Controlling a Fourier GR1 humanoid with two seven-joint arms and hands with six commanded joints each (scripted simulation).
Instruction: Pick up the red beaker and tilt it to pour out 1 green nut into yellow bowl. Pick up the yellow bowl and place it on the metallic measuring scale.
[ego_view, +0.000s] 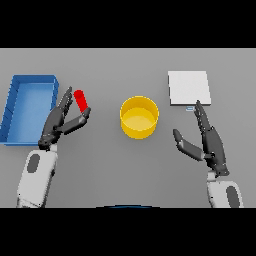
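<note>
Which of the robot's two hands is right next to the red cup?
The left hand, with the red beaker between its fingers and thumb. The right hand sits far off, near the measuring scale.

red beaker (80, 100), yellow bowl (139, 117), blue tray (15, 107)

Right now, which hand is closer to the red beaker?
Left. The left hand is right at the red beaker, its fingers and thumb on either side of it. The right hand is far across the table, beyond the yellow bowl, just below the scale.

Red beaker (81, 100) upright (left); yellow bowl (139, 117) centre.
</note>
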